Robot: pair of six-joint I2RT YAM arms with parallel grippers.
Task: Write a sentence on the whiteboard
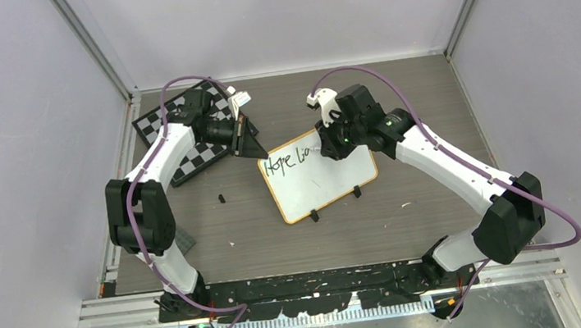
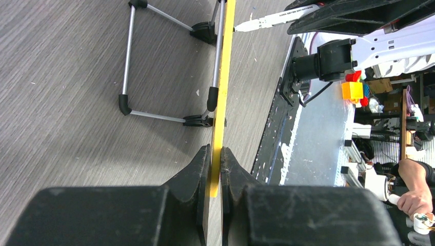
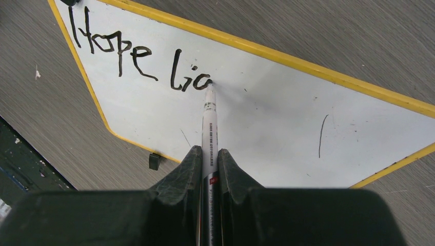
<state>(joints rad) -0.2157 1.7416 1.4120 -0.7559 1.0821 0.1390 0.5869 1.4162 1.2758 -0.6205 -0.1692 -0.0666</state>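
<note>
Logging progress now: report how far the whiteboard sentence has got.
Done: "Hope" and a few letters of a second word stand on the whiteboard. In hand: the right gripper holds the marker, tip on the last letter; the left gripper clamps the board's edge. Left: the rest; most of the board is blank.

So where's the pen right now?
The marker is clamped in the right gripper, its tip touching the whiteboard at the end of the handwriting, near the middle of the table in the top view.

Whiteboard: white face, yellow rim, black lettering. Marker: white barrel, small red patch, maybe label. Chessboard: black-and-white chequers. Surface: grey wood grain. Left pincer, right pincer: black.
</note>
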